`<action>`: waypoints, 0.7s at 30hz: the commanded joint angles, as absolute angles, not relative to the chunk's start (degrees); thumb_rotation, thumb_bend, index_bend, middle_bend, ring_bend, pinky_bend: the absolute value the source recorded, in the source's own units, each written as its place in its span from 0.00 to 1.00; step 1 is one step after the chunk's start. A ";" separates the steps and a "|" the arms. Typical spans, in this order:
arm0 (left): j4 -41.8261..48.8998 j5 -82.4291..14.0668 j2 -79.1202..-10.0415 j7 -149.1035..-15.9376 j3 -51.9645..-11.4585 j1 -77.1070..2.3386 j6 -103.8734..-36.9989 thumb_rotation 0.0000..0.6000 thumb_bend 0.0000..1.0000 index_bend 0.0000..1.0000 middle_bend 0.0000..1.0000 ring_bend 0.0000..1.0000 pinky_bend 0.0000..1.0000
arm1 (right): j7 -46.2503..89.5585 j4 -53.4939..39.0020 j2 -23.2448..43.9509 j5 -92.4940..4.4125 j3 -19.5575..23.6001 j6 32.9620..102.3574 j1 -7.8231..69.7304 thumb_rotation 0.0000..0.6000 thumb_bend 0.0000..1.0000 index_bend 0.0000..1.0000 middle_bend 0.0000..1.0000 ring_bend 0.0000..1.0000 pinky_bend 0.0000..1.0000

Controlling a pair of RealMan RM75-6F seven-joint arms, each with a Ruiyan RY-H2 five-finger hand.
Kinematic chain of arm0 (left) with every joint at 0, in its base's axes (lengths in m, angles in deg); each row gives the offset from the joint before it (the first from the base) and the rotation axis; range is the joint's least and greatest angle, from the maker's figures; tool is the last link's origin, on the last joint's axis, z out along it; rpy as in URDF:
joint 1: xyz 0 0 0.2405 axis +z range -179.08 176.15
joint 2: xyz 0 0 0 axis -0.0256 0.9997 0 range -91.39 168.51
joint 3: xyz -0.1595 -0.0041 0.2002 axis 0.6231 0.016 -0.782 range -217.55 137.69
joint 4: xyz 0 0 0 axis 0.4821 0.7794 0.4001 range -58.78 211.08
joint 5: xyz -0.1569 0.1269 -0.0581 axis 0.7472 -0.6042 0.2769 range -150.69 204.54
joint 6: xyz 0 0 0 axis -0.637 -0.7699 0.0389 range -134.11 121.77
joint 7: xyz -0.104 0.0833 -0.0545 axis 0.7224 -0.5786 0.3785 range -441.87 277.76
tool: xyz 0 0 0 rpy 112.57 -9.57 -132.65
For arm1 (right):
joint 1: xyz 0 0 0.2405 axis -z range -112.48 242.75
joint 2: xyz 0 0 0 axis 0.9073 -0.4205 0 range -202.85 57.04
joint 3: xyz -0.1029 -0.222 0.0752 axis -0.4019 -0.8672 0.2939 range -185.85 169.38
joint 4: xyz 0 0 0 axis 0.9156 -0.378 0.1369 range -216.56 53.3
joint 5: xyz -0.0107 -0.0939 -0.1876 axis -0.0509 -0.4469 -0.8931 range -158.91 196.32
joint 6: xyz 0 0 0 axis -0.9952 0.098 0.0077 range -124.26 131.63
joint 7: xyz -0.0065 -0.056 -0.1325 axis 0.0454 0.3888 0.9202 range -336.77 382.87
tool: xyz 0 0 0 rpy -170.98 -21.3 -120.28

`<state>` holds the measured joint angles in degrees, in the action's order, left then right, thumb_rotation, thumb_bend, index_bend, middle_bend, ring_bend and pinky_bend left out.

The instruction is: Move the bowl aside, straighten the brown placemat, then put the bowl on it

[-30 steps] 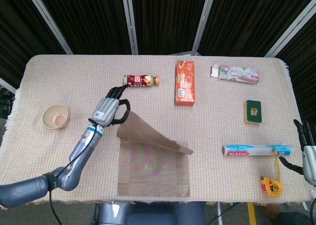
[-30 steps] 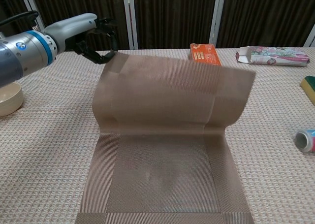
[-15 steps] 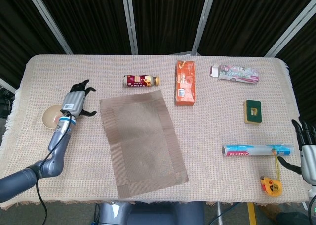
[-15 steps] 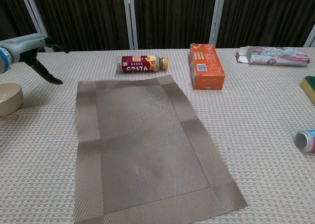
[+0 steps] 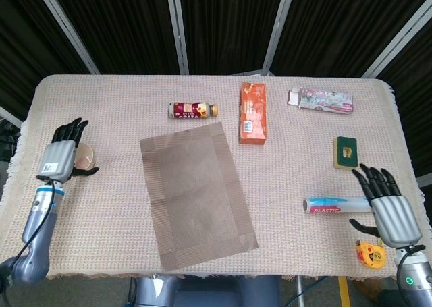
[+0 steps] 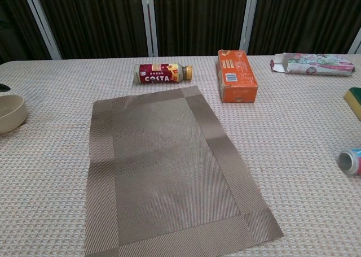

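Observation:
The brown placemat (image 5: 196,185) lies flat in the middle of the table, its long sides slightly skewed to the table edge; the chest view shows the placemat (image 6: 169,166) unfolded, with nothing on it. The cream bowl (image 5: 86,157) stands left of it, partly covered in the head view by my left hand (image 5: 61,155), which hovers over it with fingers spread and holds nothing. In the chest view the bowl (image 6: 11,113) sits on the cloth at the left edge. My right hand (image 5: 388,209) is open at the front right, fingers spread.
A Costa bottle (image 5: 193,109) lies just beyond the mat, with an orange box (image 5: 253,113) to its right. Further right are a floral carton (image 5: 321,99), a green sponge (image 5: 345,152), a plastic wrap roll (image 5: 334,204) beside my right hand and a yellow tape measure (image 5: 368,251).
My left hand let go of the mat, which dropped flat, and moved left to hover over the bowl. My right hand moved further into view beside the wrap roll.

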<state>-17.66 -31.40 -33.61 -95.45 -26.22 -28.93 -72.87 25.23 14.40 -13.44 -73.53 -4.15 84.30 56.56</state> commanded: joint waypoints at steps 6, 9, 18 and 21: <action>-32.43 -37.52 -25.78 -102.31 -32.78 -17.90 -88.83 1.00 0.05 0.00 0.00 0.00 0.00 | 18.03 11.53 -12.72 -84.34 -9.28 72.16 47.24 1.00 0.00 0.07 0.01 0.00 0.00; -33.77 -39.83 -25.43 -103.07 -34.52 -16.51 -90.21 1.00 0.05 0.00 0.00 0.00 0.00 | 16.51 8.57 -10.63 -86.91 -10.59 68.97 44.47 1.00 0.00 0.07 0.01 0.00 0.00; -33.38 -44.19 -25.46 -104.60 -35.97 -14.71 -92.85 1.00 0.06 0.00 0.00 0.00 0.00 | 21.17 8.21 -5.82 -91.54 -11.92 62.82 38.63 1.00 0.00 0.09 0.01 0.00 0.00; -33.44 -44.81 -25.29 -104.83 -36.01 -14.42 -93.13 1.00 0.06 0.00 0.00 0.00 0.00 | 23.17 9.24 -3.79 -91.16 -11.70 60.72 37.33 1.00 0.00 0.09 0.01 0.00 0.00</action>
